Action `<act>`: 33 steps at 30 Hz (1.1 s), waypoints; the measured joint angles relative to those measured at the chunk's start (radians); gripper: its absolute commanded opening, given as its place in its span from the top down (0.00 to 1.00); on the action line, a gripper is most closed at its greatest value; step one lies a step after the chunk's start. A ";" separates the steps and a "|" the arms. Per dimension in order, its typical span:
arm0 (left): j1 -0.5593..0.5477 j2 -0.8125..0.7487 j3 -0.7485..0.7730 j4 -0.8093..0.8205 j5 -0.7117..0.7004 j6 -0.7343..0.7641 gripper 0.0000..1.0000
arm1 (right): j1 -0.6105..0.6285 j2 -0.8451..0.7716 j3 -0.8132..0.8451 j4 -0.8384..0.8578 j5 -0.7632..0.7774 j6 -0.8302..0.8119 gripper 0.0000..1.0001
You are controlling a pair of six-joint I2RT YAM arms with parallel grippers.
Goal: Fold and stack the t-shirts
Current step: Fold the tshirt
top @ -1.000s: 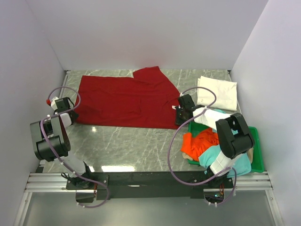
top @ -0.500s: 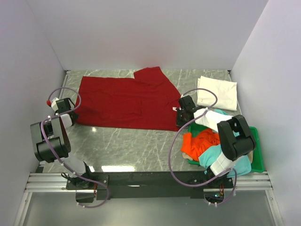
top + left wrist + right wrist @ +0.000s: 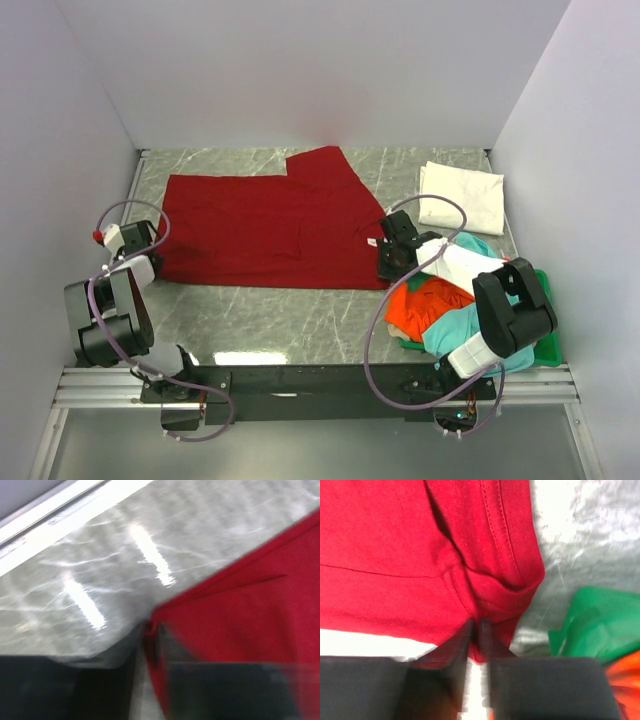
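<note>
Two grippers are clamped on the near hem of the dark red t-shirt (image 3: 265, 215), which lies spread flat across the marble table (image 3: 260, 310). The left gripper (image 3: 151, 642) pinches the shirt's near-left corner. The right gripper (image 3: 476, 630) grips a bunched fold at the near-right corner, its jaws almost together on the cloth. A folded white t-shirt (image 3: 460, 197) lies at the far right, apart from the red one. The orange t-shirt (image 3: 425, 298) and teal t-shirt (image 3: 465, 325) lie crumpled together on the green tray (image 3: 548, 345), under the right arm.
</note>
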 measured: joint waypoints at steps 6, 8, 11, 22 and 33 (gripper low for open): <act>0.016 -0.064 -0.014 -0.060 -0.063 -0.022 0.04 | 0.016 -0.059 0.006 -0.047 0.023 -0.002 0.41; 0.016 -0.102 -0.014 -0.072 -0.072 -0.023 0.05 | 0.016 -0.075 0.024 -0.072 0.030 -0.006 0.40; 0.015 -0.171 -0.022 -0.069 -0.070 -0.018 0.09 | 0.016 -0.082 0.069 -0.090 0.032 -0.019 0.39; 0.010 -0.170 -0.027 0.072 0.182 0.101 0.20 | -0.012 0.118 0.361 -0.038 -0.042 -0.082 0.47; 0.008 0.015 0.101 0.048 0.275 0.149 0.25 | -0.057 0.294 0.425 -0.016 -0.139 -0.134 0.50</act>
